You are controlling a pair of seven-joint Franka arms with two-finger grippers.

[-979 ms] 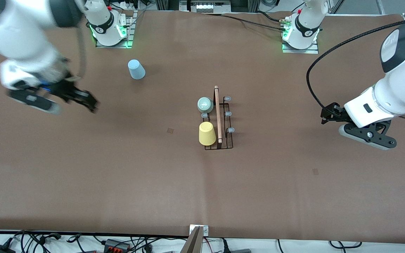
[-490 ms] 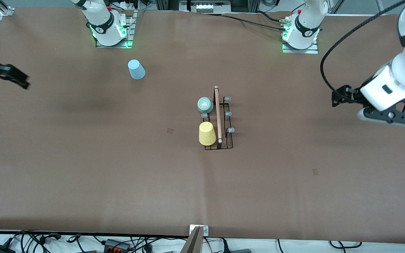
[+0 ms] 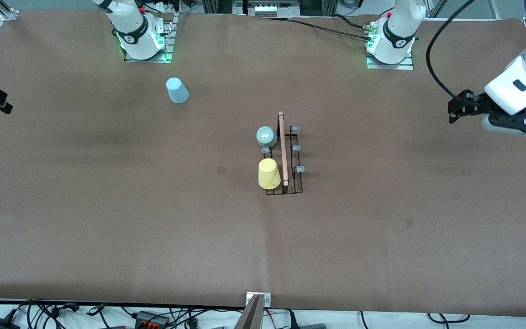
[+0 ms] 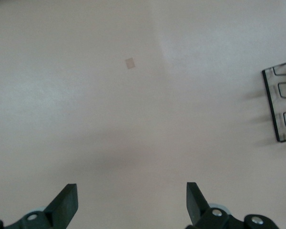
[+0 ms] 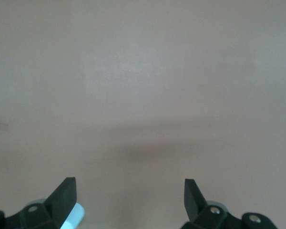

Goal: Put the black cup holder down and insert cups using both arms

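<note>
Basically, both arms are pulling away from the middle of the desk [image 3: 107, 237].
change: compared with a second ago, the right claw [image 5: 128, 202] is sliding out to the desk edge at the right arm's end, almost out of the front view; the left claw [image 4: 132, 205] is rising and drawing back over the left arm's end.
right claw: spread wide, carrying nothing.
left claw: spread wide, carrying nothing.
meaning: reads as retreat, not reach; blue cup [image 3: 177, 90] is sitting loose, so one insertion is pending by my reading.
rack [image 3: 284, 155]: standing mid-desk, unmoved, wooden handle on top.
green cup [image 3: 266, 135]: sitting upside down on a prong on the rack's right-arm side.
yellow cup [image 3: 268, 173]: sitting upside down on the same side, nearer the camera than green.
blue cup: lying upside down on the desk, well apart from the rack, near the right arm's base.
free prongs: four grey-tipped ones showing.
</note>
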